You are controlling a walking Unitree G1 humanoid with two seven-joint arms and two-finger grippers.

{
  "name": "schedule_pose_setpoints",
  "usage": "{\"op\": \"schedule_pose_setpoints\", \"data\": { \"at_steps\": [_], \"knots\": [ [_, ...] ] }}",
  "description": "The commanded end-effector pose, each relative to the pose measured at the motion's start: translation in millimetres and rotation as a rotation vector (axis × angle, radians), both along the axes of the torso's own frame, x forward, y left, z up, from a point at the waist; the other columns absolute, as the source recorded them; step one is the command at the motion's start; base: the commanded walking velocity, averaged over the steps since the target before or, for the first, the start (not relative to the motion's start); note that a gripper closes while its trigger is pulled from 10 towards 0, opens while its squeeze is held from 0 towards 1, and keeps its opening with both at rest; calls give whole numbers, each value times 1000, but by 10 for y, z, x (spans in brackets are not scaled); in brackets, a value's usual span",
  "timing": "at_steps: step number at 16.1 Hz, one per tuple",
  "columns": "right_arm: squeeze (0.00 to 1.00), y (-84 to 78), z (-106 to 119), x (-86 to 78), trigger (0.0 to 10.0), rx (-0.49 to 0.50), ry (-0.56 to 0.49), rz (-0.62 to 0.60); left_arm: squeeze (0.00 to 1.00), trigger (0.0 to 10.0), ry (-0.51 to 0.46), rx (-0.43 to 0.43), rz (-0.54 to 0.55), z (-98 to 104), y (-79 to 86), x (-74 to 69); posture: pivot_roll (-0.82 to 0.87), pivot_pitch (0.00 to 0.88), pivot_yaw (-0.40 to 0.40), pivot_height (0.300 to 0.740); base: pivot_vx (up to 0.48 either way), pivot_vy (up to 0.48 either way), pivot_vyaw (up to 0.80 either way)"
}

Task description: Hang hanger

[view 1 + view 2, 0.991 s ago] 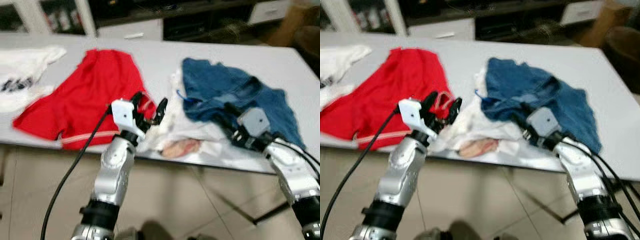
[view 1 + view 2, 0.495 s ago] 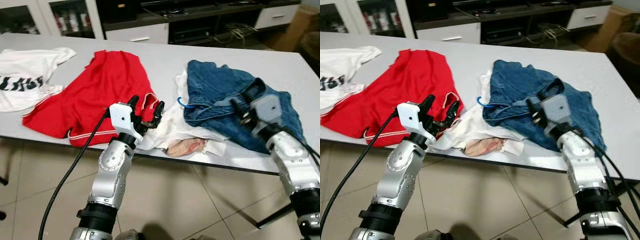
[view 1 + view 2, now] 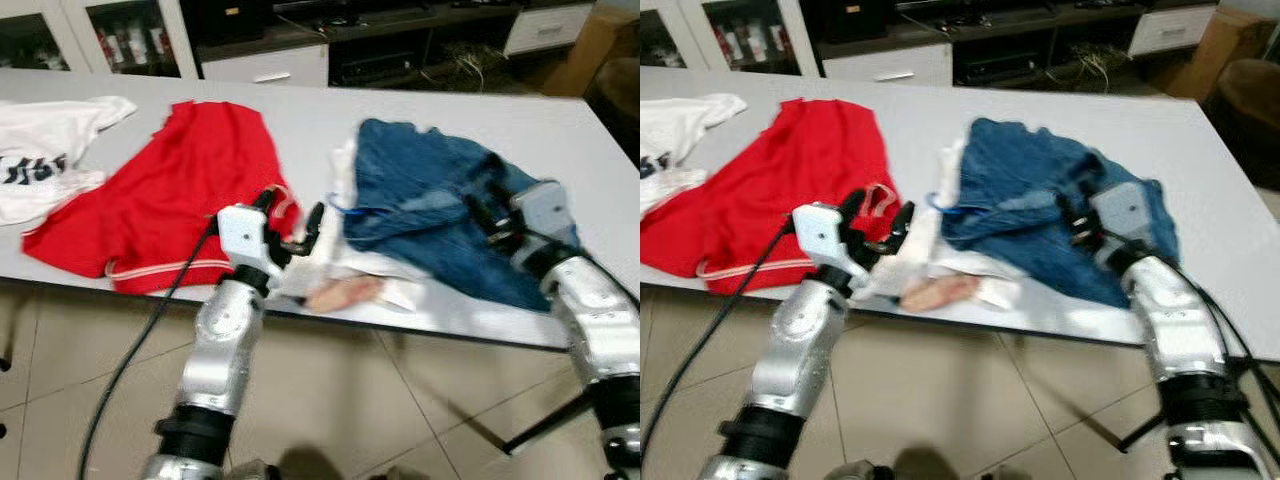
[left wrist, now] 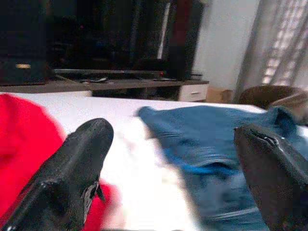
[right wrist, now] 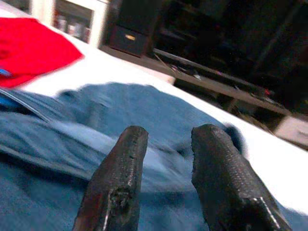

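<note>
Long pale grey table [image 3: 300, 105] strewn with clothes. At its left end, a white printed shirt [image 3: 45, 150]; next along, a spread red garment [image 3: 170, 195]; toward the right, a crumpled blue denim garment [image 3: 440, 215] heaped over white cloth [image 3: 345, 260]. Peeking from the denim's left edge, a thin blue hanger hook [image 3: 340, 210]. Left gripper [image 3: 290, 222] poised above the table's near edge between red and white fabric, fingers wide apart, empty. Right gripper [image 5: 166, 159] low over the denim, fingers slightly apart, gripping nothing.

Head eyes look down at table [image 3: 300, 110], wrist views low across it
</note>
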State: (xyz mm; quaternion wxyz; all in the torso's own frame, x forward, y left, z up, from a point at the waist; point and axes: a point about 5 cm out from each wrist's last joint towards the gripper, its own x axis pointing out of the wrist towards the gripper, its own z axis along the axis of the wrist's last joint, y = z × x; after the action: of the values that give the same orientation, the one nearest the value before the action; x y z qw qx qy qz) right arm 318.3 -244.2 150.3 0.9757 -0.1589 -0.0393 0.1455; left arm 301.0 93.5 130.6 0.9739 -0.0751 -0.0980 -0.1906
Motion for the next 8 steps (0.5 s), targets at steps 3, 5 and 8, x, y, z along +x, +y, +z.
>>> {"op": "schedule_pose_setpoints", "data": {
  "at_steps": [3, 5, 8],
  "knots": [
    [0, -8, 99, 37, 10000, 30, -23, -4, 0, 10000, -8, 8, 18, 25, 36, 25, -83, 0, 25, 740, 0, -133, 0],
    [0, -3, 128, 53, 10000, 44, -29, -10, 0, 10000, -8, 5, 26, 29, 52, 38, -82, 0, 25, 740, 0, 0, 0],
    [0, -26, 166, 77, 10000, 60, -44, -36, 0, 10000, -10, 7, 32, 34, 59, 45, -82, 0, 24, 740, 0, 0, 0]
  ]
}}
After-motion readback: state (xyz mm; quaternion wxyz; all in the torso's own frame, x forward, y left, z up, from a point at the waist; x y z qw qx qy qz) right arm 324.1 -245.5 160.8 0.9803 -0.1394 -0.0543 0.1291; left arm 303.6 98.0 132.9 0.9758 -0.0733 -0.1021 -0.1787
